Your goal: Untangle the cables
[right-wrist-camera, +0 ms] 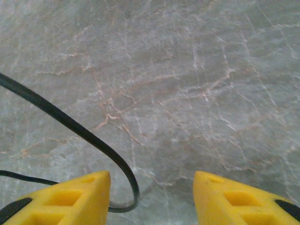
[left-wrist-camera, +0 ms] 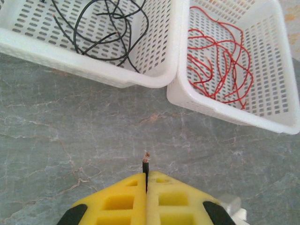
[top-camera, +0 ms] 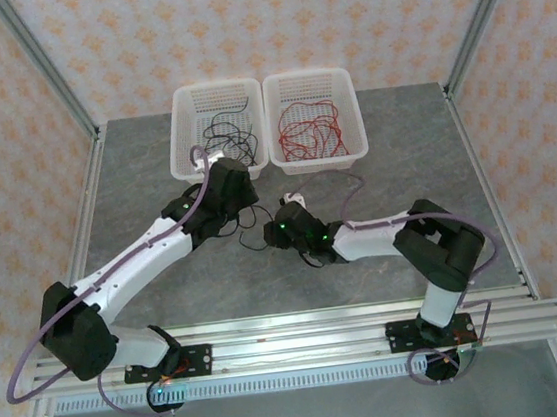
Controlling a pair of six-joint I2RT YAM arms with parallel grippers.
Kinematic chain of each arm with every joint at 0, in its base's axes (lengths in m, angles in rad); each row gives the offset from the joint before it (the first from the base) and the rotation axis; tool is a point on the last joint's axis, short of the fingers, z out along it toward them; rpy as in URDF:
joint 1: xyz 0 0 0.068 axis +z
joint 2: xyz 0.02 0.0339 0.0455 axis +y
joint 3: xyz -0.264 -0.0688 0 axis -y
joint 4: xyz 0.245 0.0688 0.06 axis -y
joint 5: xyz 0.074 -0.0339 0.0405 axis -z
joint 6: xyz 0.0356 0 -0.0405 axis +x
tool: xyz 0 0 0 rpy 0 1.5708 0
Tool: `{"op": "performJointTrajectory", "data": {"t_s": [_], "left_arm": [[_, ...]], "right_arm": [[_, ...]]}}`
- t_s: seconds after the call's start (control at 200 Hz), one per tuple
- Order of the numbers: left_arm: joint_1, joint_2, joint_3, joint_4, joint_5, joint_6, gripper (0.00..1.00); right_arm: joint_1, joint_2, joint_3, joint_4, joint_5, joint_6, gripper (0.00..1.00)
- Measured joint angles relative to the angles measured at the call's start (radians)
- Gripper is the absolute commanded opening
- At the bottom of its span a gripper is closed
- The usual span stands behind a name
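Black cables lie curled in the left white basket, and red cables lie in the right white basket. My left gripper is shut on one black cable, whose stripped end pokes out past the fingertips; it hovers just short of the baskets. That black cable trails over the table toward my right gripper. The right gripper is open low over the table, and a loop of the black cable curves in beside its left finger without being gripped.
The two baskets stand side by side at the back of the grey marble table. Purple arm cables loop beside both arms. Aluminium rails run along the near edge.
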Motion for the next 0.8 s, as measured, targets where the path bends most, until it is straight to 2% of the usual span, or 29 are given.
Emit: {"op": "performJointTrajectory", "data": {"t_s": [0.07,0.22,0.295,0.511,0.801], "left_arm": [[0.0,-0.007,0.007,-0.003,0.0,0.0,0.0],[0.0,-0.018,0.036,-0.014,0.0,0.0,0.0],[0.0,-0.026,0.061,-0.023,0.0,0.003,0.0],[0.0,-0.069,0.159,-0.073,-0.011,0.021,0.0],[0.001,-0.055,0.495,-0.167,-0.113,0.117,0.0]], "right_arm": [[0.0,0.021,0.015,0.013,-0.007,0.011,0.39],[-0.003,0.079,0.036,0.024,-0.023,0.019,0.1],[-0.008,0.113,0.05,0.024,-0.029,0.031,0.03],[-0.022,0.139,0.069,0.025,-0.029,0.032,0.0],[-0.022,0.139,0.066,0.025,-0.029,0.04,0.0]]}}
